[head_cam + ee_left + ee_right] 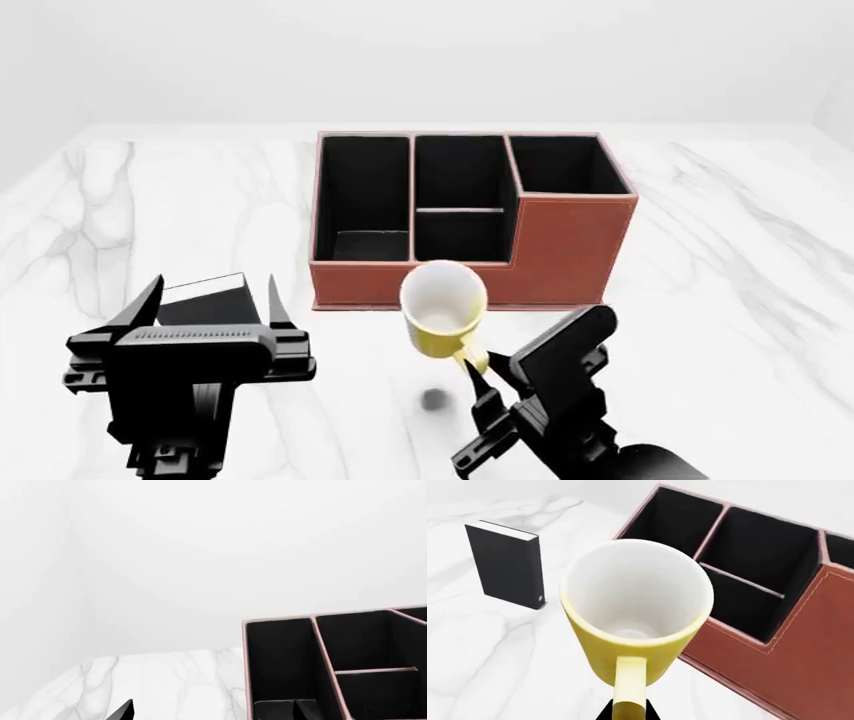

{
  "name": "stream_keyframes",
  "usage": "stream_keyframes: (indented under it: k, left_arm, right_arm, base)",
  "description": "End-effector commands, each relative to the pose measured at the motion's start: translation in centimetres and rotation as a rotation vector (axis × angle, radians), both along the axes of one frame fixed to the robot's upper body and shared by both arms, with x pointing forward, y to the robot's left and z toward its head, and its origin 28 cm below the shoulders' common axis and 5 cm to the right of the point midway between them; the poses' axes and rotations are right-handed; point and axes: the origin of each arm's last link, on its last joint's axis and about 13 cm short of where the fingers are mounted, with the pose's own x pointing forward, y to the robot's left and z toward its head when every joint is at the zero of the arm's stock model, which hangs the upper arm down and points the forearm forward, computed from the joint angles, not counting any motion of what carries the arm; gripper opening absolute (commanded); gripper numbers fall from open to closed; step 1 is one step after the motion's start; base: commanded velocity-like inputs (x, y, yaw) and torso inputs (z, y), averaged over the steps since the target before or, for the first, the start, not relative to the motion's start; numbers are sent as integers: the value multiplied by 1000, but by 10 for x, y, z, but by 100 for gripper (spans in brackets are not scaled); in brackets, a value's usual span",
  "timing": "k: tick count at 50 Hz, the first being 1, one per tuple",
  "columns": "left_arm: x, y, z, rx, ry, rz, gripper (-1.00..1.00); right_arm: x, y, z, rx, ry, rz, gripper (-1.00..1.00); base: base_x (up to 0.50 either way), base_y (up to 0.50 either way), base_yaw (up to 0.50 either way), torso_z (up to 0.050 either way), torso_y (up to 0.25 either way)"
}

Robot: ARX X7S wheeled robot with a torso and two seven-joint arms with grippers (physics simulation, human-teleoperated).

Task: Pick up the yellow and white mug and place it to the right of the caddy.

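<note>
Right hand (470, 372): seen nearest in the head view, closed on the yellow loop handle of the yellow and white mug (443, 312); in the right wrist view the dark fingertips (606, 713) are seen pinching the handle from both sides.
Yellow and white mug: held just beyond the right hand, tilted so that its white inside is turned up towards the head camera; it is lifted clear of the surface (747, 300), and a small dark shadow is seen on the marble below it.
Left hand (214, 300): held low over the surface, well apart from the right hand, its two fingers spread wide, nothing gripped between them.
Black box (507, 565): a small upright book-like box, seen standing on the surface just beyond the left hand; in the head view it is partly hidden between the spread fingers.
Caddy (567, 245): reddish-brown, with black-lined compartments, set on the surface just beyond the held mug and ahead of both hands; one corner section is seen to be taller. Its open compartments are also seen in the left wrist view (320, 645).
Surface: white marble with grey veins, extended beyond the caddy to a plain white wall.
</note>
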Motion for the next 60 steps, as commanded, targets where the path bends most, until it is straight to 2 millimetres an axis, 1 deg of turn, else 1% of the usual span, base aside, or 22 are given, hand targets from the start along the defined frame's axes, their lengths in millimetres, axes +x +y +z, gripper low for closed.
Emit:
stream_keyframes:
  k: [1,41,60]
  left_arm:
    - [0,-1,1,3,-1,0,100]
    - [1,-1,1,3,0,4,100]
    - [1,-1,2,5,-1,5,100]
  right_arm:
    - [-1,-15,10,-3,-43,-70,-100]
    - [-15,-61,17,-1,-68,-298,-100]
    - [-19,-76,14,-5,-67,-400,-100]
  base:
    - [0,0,0,0,0]
    - [0,0,0,0,1]
    - [0,0,0,0,1]
